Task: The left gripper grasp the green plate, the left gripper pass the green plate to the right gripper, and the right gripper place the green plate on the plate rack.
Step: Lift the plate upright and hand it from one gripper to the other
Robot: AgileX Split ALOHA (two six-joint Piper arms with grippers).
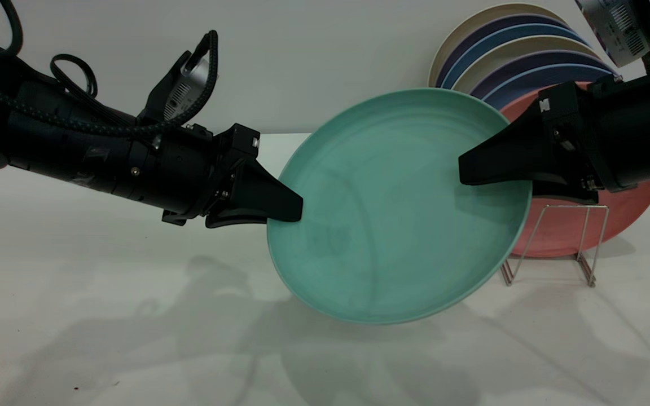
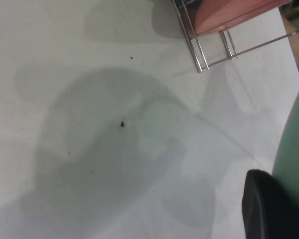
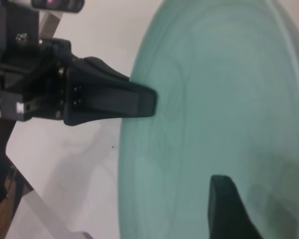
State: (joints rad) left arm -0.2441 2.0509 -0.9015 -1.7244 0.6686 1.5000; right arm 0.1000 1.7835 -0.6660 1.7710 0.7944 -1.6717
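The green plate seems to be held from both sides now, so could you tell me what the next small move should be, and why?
Probably the left gripper should open. The green plate hangs above the table, and the right gripper already clamps its opposite rim, so it looks ready to carry it alone to the rack.

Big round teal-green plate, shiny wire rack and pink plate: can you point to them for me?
Round teal-green plastic plate (image 1: pixel 392 225): exterior view, middle of its face.
Silver wire plate rack (image 1: pixel 582 242): exterior view, front upright wire.
Pink-salmon plate (image 1: pixel 562 231): exterior view, lower face behind the rack.
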